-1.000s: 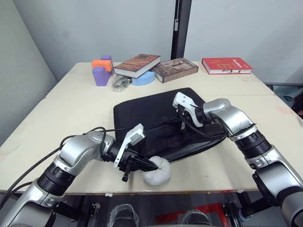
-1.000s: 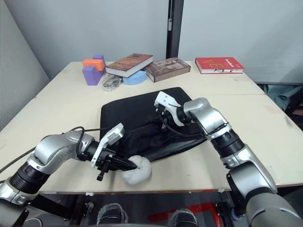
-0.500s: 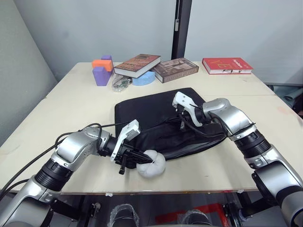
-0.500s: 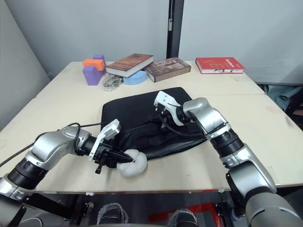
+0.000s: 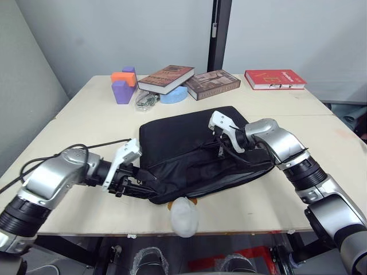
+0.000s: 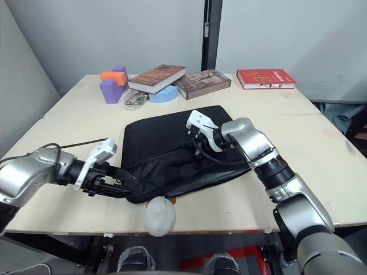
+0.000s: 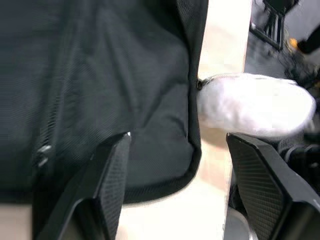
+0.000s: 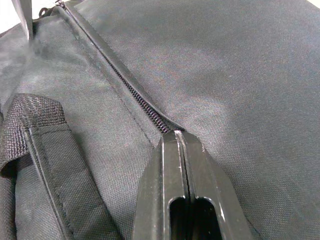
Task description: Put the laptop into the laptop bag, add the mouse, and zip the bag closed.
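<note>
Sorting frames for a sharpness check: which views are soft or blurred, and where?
Left wrist view: soft in places, the white lump smeared and washed out beside the laptop bag. Right wrist view: crisp weave and zip. Head views: sharp, evenly lit, soft shadows under the bag.

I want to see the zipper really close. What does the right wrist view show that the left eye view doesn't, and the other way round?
Right wrist view: the zip's tiny teeth up close, the woven strap handle, and fingers pressed shut with their tips at the zip.

Left eye view: the wide table, the red book, the purple block, the white egg-like lump at the near edge, and the left gripper by the bag's near corner.

Both: the black laptop bag and the right gripper.
</note>
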Controlling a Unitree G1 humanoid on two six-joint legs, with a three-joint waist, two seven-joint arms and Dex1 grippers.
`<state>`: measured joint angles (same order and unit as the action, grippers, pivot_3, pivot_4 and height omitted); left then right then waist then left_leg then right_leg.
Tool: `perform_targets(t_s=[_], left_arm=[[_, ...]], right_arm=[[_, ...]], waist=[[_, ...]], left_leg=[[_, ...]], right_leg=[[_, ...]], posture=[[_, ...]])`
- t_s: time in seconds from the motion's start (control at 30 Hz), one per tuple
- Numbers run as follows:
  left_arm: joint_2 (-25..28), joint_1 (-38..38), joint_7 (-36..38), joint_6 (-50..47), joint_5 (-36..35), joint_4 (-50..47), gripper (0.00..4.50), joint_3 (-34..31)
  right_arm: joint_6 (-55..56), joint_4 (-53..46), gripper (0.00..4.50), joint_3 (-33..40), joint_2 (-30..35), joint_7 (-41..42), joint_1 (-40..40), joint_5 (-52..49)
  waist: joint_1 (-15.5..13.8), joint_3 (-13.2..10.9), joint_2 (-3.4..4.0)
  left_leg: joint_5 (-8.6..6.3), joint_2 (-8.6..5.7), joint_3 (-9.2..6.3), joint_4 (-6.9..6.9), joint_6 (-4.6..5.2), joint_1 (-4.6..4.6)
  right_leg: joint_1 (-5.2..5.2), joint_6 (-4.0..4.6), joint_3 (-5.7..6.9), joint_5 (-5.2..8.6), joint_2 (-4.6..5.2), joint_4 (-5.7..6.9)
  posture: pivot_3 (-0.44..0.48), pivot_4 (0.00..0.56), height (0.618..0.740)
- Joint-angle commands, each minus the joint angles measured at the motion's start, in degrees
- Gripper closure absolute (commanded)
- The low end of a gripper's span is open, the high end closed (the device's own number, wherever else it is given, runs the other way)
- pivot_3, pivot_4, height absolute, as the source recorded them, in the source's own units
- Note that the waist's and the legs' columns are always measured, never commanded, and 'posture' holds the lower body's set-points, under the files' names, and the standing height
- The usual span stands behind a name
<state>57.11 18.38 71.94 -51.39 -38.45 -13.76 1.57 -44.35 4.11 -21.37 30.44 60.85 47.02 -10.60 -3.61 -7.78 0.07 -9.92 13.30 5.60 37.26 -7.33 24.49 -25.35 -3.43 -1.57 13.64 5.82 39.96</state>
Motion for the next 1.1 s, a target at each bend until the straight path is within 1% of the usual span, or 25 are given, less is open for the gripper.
perform_targets(t_s=[0.03,0.13,0.2,0.3,0.47,0.6,0.63,0.83,0.97,1.0,1.1], left_arm=[[1.3,-2.3,1.1,-3.7,-7.2,-1.9,1.30,-8.6],[2.3,-6.0,0.2,-8.0,-10.3,-0.1,1.30,-13.2],[2.5,-7.2,-0.3,-9.3,-11.3,0.1,1.30,-14.4],[1.6,-10.7,-3.5,-17.0,-13.5,4.5,1.30,-15.8],[-3.9,-11.1,-9.8,-24.7,-17.1,8.1,1.30,-17.5],[-6.8,-11.5,-13.9,-27.9,-17.9,7.8,1.30,-17.6],[-8.2,-11.2,-15.5,-28.3,-17.7,8.2,1.30,-17.4],[-17.2,-6.8,-25.5,-28.6,-15.8,11.5,1.30,-16.7],[-22.7,-3.0,-30.6,-29.5,-16.9,13.2,1.30,-18.5],[-23.3,-2.2,-31.4,-30.2,-17.3,13.7,1.84,-19.1],[-22.9,-0.8,-31.6,-31.4,-18.5,13.9,2.88,-19.9]], right_arm=[[-0.4,1.3,4.50,-1.5,-0.1,-0.1,-0.6,1.2],[-0.1,1.3,4.50,-1.3,-0.3,-0.1,-0.5,1.1],[0.0,1.2,4.50,-1.3,-0.3,-0.2,-0.5,1.1],[0.2,1.1,4.50,-1.4,-0.7,-0.4,-0.8,1.0],[0.1,0.8,4.50,-1.4,-1.1,-0.6,-1.0,1.0],[-0.1,0.4,4.50,-1.2,-0.9,-0.7,-1.3,0.9],[-0.1,0.4,4.50,-1.1,-0.8,-0.7,-1.3,1.0],[-0.5,-0.2,4.50,-0.8,-0.7,-1.1,-1.5,0.9],[-0.8,-0.5,4.50,-0.6,-0.5,-1.3,-1.5,0.8],[-0.9,-0.6,4.50,-0.6,-0.4,-1.3,-1.5,0.7],[-1.1,-0.9,4.50,-0.4,-0.1,-1.4,-1.6,0.6]], waist=[[0.0,0.0,0.00],[0.2,0.0,0.02],[0.3,0.0,0.01],[0.3,0.0,0.03],[0.6,-0.1,0.03],[0.6,-0.1,0.02],[0.6,-0.1,0.02],[0.4,0.0,0.00],[0.4,0.0,0.00],[0.4,0.0,-0.01],[0.4,0.0,-0.02]], left_leg=[[0.00,0.00,0.00,-0.02,-0.01,0.01],[-0.01,0.00,0.00,-0.05,-0.02,0.02],[-0.01,0.00,0.02,-0.07,-0.02,0.02],[-0.01,0.01,0.01,-0.08,-0.02,0.02],[-0.01,0.01,0.04,-0.11,-0.02,0.01],[0.00,0.05,0.03,-0.12,-0.03,0.01],[0.00,0.06,0.03,-0.12,-0.03,0.01],[0.00,0.05,0.02,-0.10,-0.02,0.00],[0.00,0.04,0.01,-0.10,-0.02,-0.06],[0.01,0.04,0.01,-0.10,-0.02,-0.05],[0.02,0.05,0.01,-0.10,-0.04,-0.01]], right_leg=[[-0.02,0.02,0.00,0.01,0.00,-0.01],[-0.04,0.04,0.01,0.03,0.00,-0.01],[-0.06,0.04,0.00,0.03,0.00,-0.01],[-0.08,0.03,0.00,0.04,0.00,-0.01],[-0.11,0.03,-0.01,0.04,-0.02,-0.01],[-0.10,0.03,-0.01,0.04,-0.06,-0.01],[-0.10,0.04,0.00,0.04,-0.07,-0.01],[-0.04,0.04,-0.01,0.04,-0.06,-0.03],[0.02,0.04,-0.01,0.04,-0.07,-0.01],[0.02,0.04,-0.01,0.04,-0.07,-0.02],[-0.02,0.04,-0.01,0.04,-0.08,-0.03]], posture=[[0.000,0.150,0.707],[0.000,0.150,0.707],[0.000,0.150,0.707],[0.000,0.150,0.707],[0.000,0.150,0.707],[0.000,0.150,0.707],[0.000,0.150,0.707],[0.000,0.150,0.707],[0.000,0.150,0.707],[0.000,0.150,0.707],[0.000,0.150,0.707]])
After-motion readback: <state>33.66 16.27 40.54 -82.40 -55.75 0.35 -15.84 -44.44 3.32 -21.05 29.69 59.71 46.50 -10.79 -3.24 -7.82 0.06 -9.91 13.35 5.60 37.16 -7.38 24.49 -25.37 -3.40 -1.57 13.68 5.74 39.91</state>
